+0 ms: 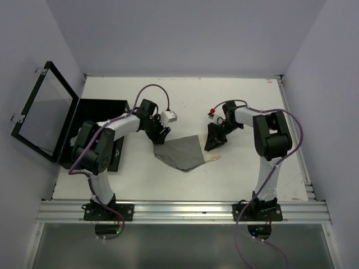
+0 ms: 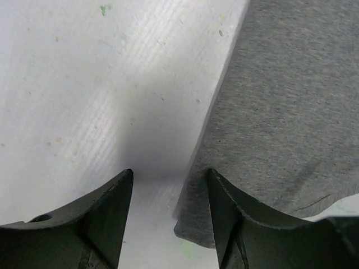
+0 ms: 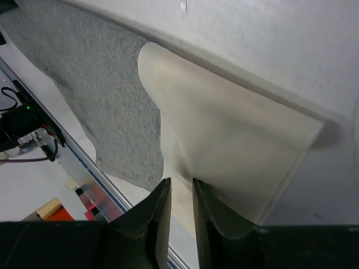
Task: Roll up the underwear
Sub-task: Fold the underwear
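can find the underwear (image 1: pixel 182 151) spread flat about the middle of the table (image 1: pixel 190 95), grey with a cream part (image 3: pixel 224 129) on its right side. on the left, straddling the left edge of the grey cloth with the left pincer (image 2: pixel 169 174): jaws well apart, nothing gripped yet, probably set there so as to close on that edge. on the right, reaching over the cream part with the right pincer (image 3: pixel 181 182): almost closed, with cloth beneath the narrow gap, not held yet. taking both sides probably to keep the cloth stretched and even before rolling. at far left, leaving a black box (image 1: pixel 101 109) with raised lid (image 1: pixel 39 112) untouched. no brand, label or readable writing to report anywhere.
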You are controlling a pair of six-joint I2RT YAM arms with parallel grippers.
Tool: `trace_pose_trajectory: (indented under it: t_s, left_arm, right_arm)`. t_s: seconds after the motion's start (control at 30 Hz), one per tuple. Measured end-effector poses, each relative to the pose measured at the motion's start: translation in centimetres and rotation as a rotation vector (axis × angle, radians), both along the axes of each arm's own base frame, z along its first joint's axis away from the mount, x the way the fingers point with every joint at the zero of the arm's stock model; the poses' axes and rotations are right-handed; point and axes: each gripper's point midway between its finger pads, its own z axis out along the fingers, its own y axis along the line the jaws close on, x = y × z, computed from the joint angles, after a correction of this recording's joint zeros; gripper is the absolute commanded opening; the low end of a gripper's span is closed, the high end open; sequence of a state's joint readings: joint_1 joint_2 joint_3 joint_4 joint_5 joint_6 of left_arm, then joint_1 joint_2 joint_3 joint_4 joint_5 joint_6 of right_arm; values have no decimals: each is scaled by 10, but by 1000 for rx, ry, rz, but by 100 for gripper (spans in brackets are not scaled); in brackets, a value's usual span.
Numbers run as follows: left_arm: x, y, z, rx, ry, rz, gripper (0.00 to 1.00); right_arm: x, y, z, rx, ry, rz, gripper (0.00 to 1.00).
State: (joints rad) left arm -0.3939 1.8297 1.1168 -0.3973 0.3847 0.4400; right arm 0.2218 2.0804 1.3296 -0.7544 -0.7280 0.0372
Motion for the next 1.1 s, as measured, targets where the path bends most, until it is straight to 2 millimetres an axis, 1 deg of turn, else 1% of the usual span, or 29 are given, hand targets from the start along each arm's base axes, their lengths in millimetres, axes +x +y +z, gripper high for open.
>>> trace_pose_trajectory:
  t_s: [0.1, 0.17, 0.23, 0.3, 0.33, 0.4, 0.47, 0.53, 0.57, 0.6, 0.67, 0.73, 0.8, 0.87, 0.97, 1.1]
  left_arm:
    - [13, -6, 5, -8, -22, -42, 64]
    - [20, -12, 16, -35, -54, -68, 68]
    - [26, -19, 31, -67, -95, -91, 69]
    - [30, -26, 49, -108, -128, -106, 69]
    - [31, -29, 58, -130, -143, -115, 67]
    - [32, -34, 73, -163, -163, -129, 65]
    - [29, -37, 81, -187, -167, -135, 61]
    - [25, -37, 80, -187, -148, -136, 57]
    - [20, -35, 76, -183, -132, -134, 56]
    - [15, -33, 71, -176, -114, -132, 54]
    - [-1, -25, 56, -152, -55, -120, 49]
    - [-17, -16, 41, -117, 7, -108, 46]
    - [-29, -7, 30, -81, 51, -97, 46]
    - [-38, 1, 22, -45, 76, -87, 45]
    - [-41, 12, 13, 6, 83, -67, 43]
    - [-34, 19, 3, 55, 72, -46, 40]
  right_arm:
    - [-16, -1, 3, 10, 16, -17, 28]
    - [-19, 0, 9, 27, 1, -39, 32]
    - [-16, -1, 24, 45, -46, -72, 36]
    - [-4, -2, 48, 78, -138, -95, 35]
    - [5, 0, 65, 105, -199, -96, 34]
    - [20, 2, 83, 126, -264, -95, 33]
    - [39, 7, 98, 143, -321, -81, 32]
    - [57, 13, 104, 153, -359, -62, 32]
    - [65, 17, 101, 152, -367, -50, 31]
    - [68, 18, 97, 148, -364, -45, 30]
    - [69, 20, 82, 132, -338, -26, 27]
    - [65, 21, 62, 108, -296, -4, 26]
    - [58, 21, 44, 75, -263, 25, 26]
    - [52, 21, 33, 46, -251, 56, 26]
    - [46, 21, 22, 14, -254, 94, 25]
    - [39, 13, 4, -40, -247, 106, 24]
